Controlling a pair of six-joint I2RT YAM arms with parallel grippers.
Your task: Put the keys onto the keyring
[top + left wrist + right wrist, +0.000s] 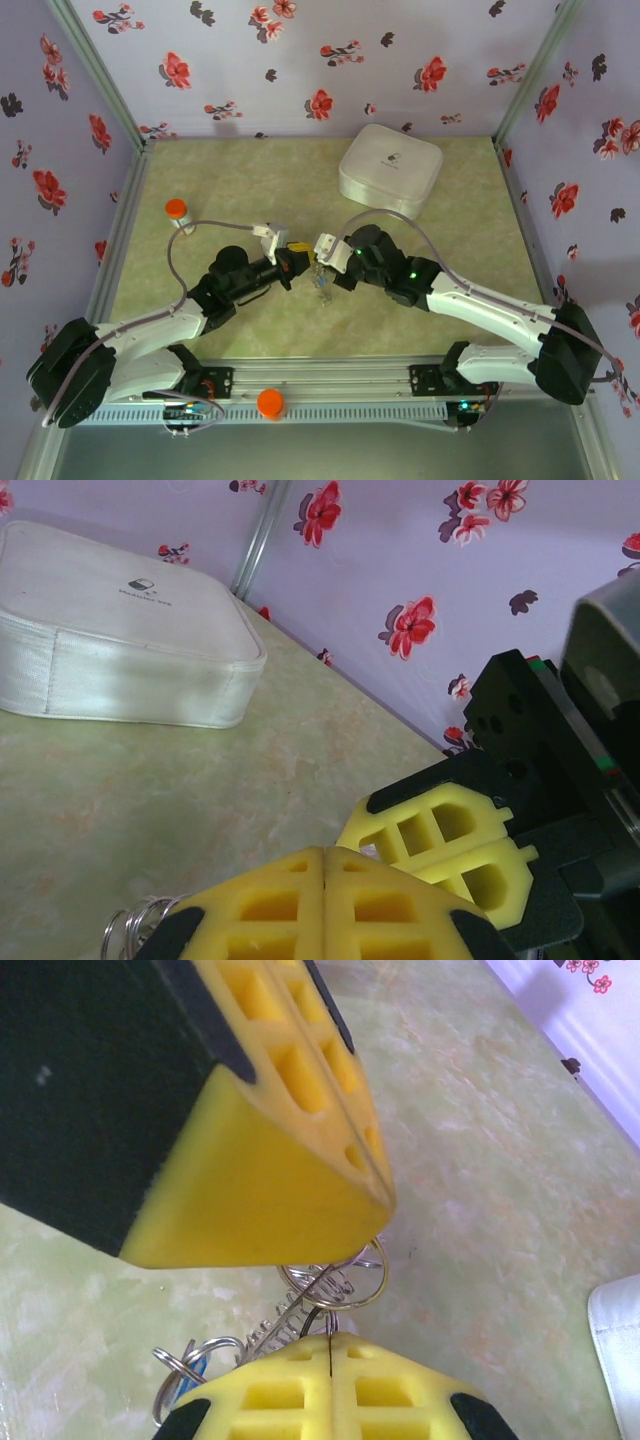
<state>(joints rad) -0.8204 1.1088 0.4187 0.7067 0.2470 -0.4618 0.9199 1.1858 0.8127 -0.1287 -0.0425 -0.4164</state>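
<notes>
On the white box, dark logo, lettering unreadable, left fingers closed

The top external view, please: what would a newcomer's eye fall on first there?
First, the left gripper and right gripper meeting tip to tip in the middle of the table, both shut, with the keyring bunched at their tips. Next come the white rounded box at the back right and the orange-capped cylinder at the back left, all framed by flowered walls.
</notes>
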